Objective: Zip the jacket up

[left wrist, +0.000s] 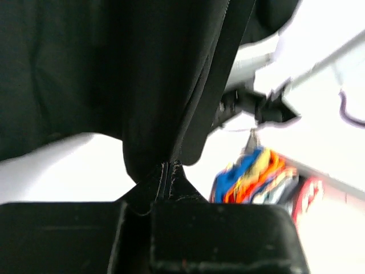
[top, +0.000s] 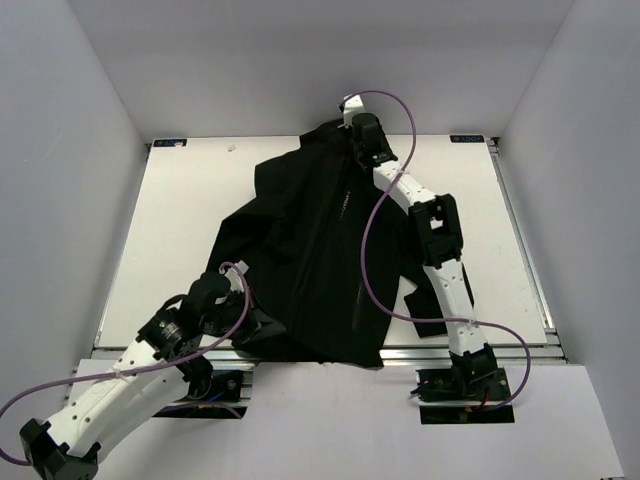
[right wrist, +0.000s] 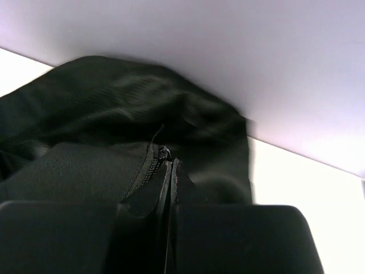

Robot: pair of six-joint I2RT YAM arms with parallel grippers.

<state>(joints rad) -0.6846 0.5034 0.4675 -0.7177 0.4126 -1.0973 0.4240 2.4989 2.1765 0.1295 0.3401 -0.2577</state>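
The black jacket (top: 300,260) lies spread on the white table (top: 180,220), collar at the far edge and hem at the near edge. My left gripper (top: 262,325) is at the hem. In the left wrist view it (left wrist: 165,182) is shut on a fold of the jacket (left wrist: 114,68) at the bottom of the front seam. My right gripper (top: 355,150) is at the collar. In the right wrist view it (right wrist: 173,168) is shut right at the zipper slider (right wrist: 164,153), and zipper teeth (right wrist: 142,171) run down the jacket (right wrist: 74,114) on the left.
Grey walls enclose the table on three sides, and the back wall (right wrist: 228,51) stands close behind the collar. The metal front rail (top: 400,352) runs under the hem. A bundle of coloured cloths lies beyond the table edge. Purple cables (top: 375,220) loop over the jacket.
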